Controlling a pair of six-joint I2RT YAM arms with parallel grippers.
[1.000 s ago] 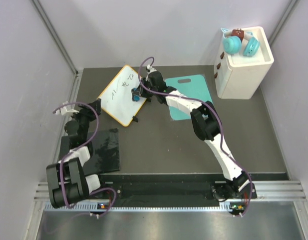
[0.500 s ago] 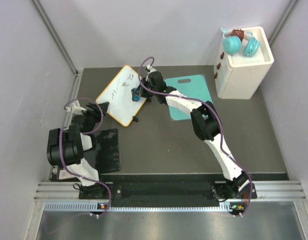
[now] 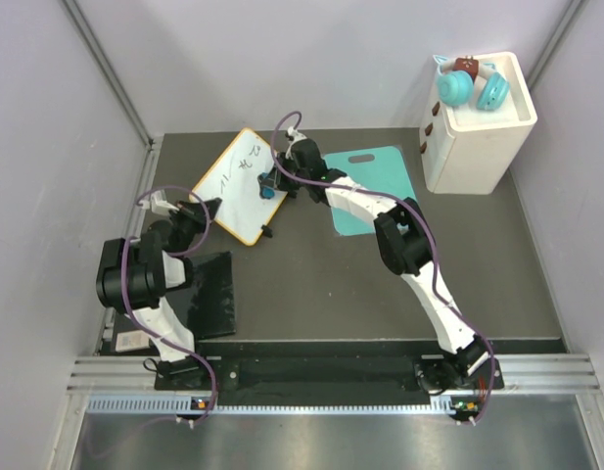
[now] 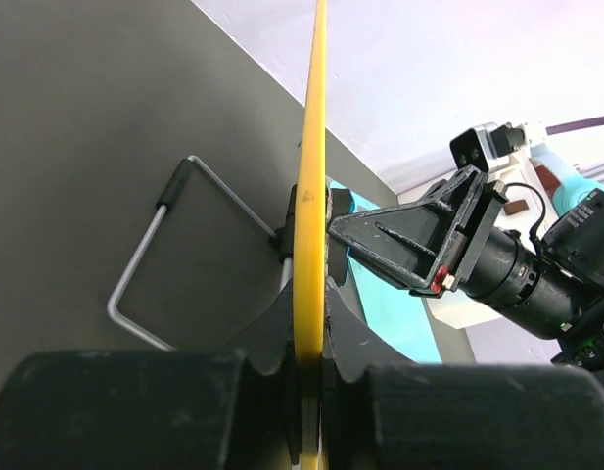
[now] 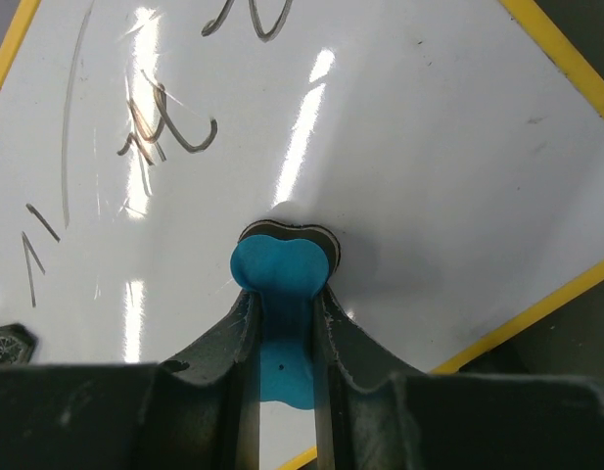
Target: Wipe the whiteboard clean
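Closure at left gripper — apart a second ago, now pinched on near-left edge of whiteboard, bracing it; right gripper clamped on blue eraser — handwriting left to wipe.

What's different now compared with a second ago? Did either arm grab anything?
The left gripper swung in toward the whiteboard and shut on its yellow-orange frame at the near-left edge. The right gripper stayed put, holding the blue eraser against the board; the handwriting is still there.
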